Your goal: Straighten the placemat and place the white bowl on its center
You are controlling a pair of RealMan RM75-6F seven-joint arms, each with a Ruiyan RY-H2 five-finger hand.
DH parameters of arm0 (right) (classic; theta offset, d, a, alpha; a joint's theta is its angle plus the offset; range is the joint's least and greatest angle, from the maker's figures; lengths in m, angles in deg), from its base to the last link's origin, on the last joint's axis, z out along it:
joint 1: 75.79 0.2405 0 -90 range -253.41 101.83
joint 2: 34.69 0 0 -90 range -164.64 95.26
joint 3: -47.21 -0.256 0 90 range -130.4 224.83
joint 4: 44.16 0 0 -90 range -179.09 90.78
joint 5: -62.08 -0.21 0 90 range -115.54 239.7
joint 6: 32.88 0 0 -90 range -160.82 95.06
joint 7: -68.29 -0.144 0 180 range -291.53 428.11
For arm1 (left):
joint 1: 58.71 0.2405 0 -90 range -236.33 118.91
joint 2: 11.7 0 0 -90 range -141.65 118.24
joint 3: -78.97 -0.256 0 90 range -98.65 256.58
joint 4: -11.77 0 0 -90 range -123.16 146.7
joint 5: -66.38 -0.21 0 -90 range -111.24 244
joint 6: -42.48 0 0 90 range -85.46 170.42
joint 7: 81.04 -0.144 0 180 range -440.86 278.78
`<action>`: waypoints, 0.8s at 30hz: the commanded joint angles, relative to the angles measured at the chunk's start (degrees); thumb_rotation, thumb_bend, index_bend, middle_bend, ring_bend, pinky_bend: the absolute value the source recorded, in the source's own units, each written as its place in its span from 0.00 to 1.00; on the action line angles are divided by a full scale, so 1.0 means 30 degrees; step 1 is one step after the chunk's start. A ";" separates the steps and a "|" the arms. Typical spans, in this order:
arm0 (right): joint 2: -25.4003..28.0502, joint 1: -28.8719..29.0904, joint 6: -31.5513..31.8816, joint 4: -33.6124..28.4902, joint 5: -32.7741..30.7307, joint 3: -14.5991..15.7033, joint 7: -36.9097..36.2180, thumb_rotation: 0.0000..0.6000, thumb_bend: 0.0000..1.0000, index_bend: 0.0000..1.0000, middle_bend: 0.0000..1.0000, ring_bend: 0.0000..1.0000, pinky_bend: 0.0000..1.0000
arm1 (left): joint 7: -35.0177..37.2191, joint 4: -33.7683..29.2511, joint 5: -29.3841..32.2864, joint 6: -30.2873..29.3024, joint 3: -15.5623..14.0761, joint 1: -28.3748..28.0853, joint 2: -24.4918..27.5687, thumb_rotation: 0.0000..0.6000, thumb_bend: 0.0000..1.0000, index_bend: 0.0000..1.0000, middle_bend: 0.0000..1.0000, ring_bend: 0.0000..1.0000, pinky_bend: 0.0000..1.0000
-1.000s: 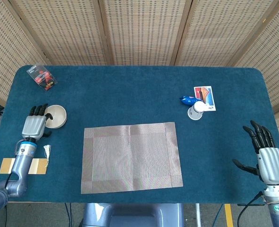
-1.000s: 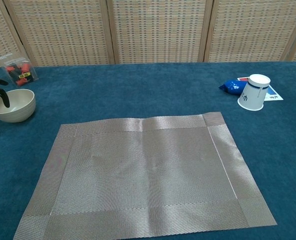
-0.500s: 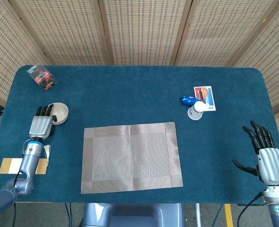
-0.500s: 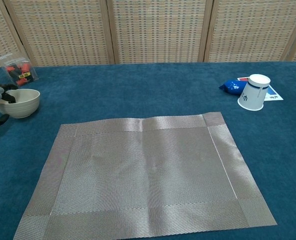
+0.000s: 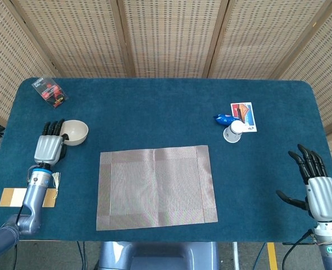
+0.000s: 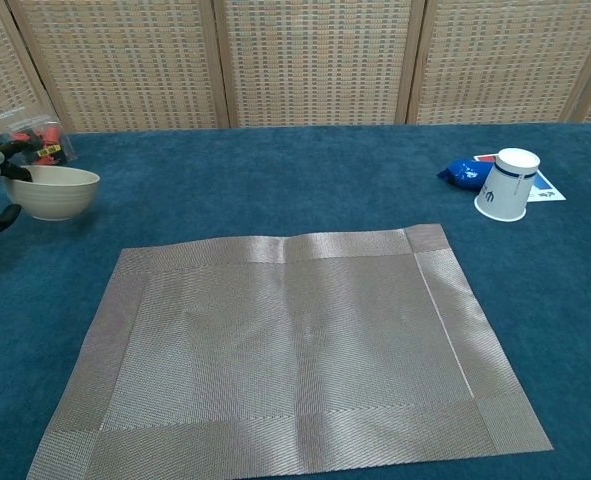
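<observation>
the left hand [image 5: 49, 147] grips the bowl [image 5: 76, 131] at its rim, so it is best to carry it level to the middle of the placemat [image 5: 157, 186], while the right hand [image 5: 316, 191] rests with fingers spread, holding nothing.

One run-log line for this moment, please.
left hand holds bowl left of placemat | right hand open, idle | placemat bare

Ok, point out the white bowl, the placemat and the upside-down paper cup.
white bowl [image 5: 76, 133]: head view, on its inside wall.
placemat [image 5: 157, 187]: head view, on its middle panel.
paper cup [image 6: 505, 186]: chest view, on its side wall; it stands upside down.
</observation>
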 commanded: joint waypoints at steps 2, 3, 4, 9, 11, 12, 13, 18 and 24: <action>0.0042 -0.0029 0.0067 -0.0027 0.0048 0.0011 -0.0092 1.00 0.09 0.15 0.00 0.00 0.00 | -0.0177 -0.1333 -0.0818 -0.1322 -0.0042 0.0241 0.0611 1.00 0.58 0.86 0.00 0.00 0.00; 0.0062 -0.0040 0.0090 -0.0034 0.0066 0.0018 -0.0133 1.00 0.09 0.15 0.00 0.00 0.00 | -0.0234 -0.1653 -0.0969 -0.1578 -0.0050 0.0267 0.0716 1.00 0.58 0.86 0.00 0.00 0.00; 0.0080 -0.0049 0.0109 -0.0039 0.0082 0.0023 -0.0169 1.00 0.09 0.15 0.00 0.00 0.00 | -0.0319 -0.1958 -0.1095 -0.1797 -0.0062 0.0299 0.0820 1.00 0.58 0.86 0.00 0.00 0.00; 0.0178 -0.0090 0.0255 -0.0089 0.0233 0.0049 -0.0337 1.00 0.09 0.15 0.00 0.00 0.00 | -0.0959 -0.4002 -0.2061 -0.3093 -0.0174 0.0346 0.1421 1.00 0.58 0.86 0.00 0.00 0.00; 0.0197 -0.0096 0.0278 -0.0101 0.0260 0.0055 -0.0376 1.00 0.09 0.15 0.00 0.00 0.00 | -0.1157 -0.4640 -0.2331 -0.3397 -0.0206 0.0337 0.1581 1.00 0.58 0.86 0.00 0.00 0.00; 0.0218 -0.0107 0.0312 -0.0117 0.0276 0.0053 -0.0419 1.00 0.09 0.15 0.00 0.00 0.00 | -0.1321 -0.5332 -0.2782 -0.3773 -0.0282 0.0264 0.1689 1.00 0.58 0.86 0.00 0.00 0.00; 0.0239 -0.0114 0.0329 -0.0125 0.0285 0.0054 -0.0451 1.00 0.09 0.15 0.00 0.00 0.00 | -0.1569 -0.5916 -0.3068 -0.4030 -0.0346 0.0246 0.1790 1.00 0.58 0.86 0.00 0.00 0.00; 0.0319 -0.0134 0.0371 -0.0147 0.0302 0.0057 -0.0605 1.00 0.09 0.15 0.00 0.00 0.00 | -0.2962 -0.8221 -0.4240 -0.4495 -0.0717 -0.0063 0.1816 1.00 0.58 0.86 0.00 0.00 0.00; 0.0440 -0.0172 0.0475 -0.0166 0.0304 0.0027 -0.0870 1.00 0.09 0.15 0.00 0.00 0.00 | -0.4619 -0.9799 -0.5103 -0.4155 -0.1056 -0.0678 0.0774 1.00 0.58 0.86 0.00 0.00 0.00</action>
